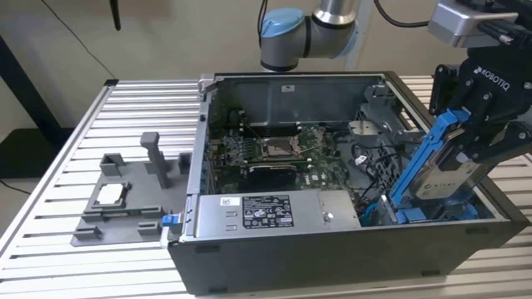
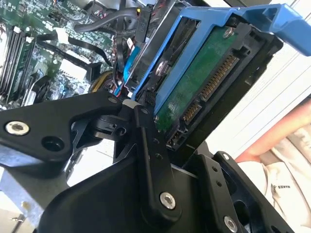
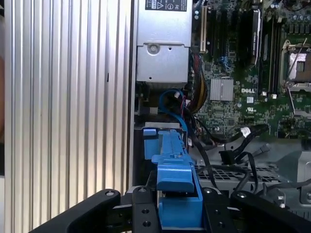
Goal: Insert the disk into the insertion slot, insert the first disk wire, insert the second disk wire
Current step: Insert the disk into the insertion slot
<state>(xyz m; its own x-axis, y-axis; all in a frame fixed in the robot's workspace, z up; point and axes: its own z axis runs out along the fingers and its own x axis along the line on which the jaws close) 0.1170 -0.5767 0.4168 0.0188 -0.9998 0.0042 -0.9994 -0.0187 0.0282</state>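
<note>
The disk [image 1: 443, 177], a flat silver-grey hard drive framed by a bright blue plastic carrier, is seen steeply tilted over the near corner of the dark open computer case [image 1: 332, 261], on the side of the slatted metal surface [image 1: 75, 156] toward the exterior view's right. Its long axis is set on a slant. The high end is leaned out toward the exterior view's right, and the low end is dipped down inside the case wall. In the second wrist view the green circuit-board underside and the connector edge are turned up toward the camera.

The disk's upper half is clamped by the black end effector [image 1: 475, 149], with the jaws closed narrow against the disk's two flat faces. Nothing else is held.

The insertion slot [image 1: 457, 210], the box-shaped grey sheet-metal bay in that same near corner, is found below the end effector and a little toward the exterior view's left. That is straight down the line of the disk's long axis. Its mouth is partly hidden by the disk, so how deep the low end sits cannot be told. The disk is judged not yet seated, since it is far from lying level in the bay.

Just beside the bay, a loose blue cable [image 3: 170, 99] and black leads are seen. Past them the silver labelled power-supply box [image 1: 266, 212] is lined along the case's near wall.
</note>
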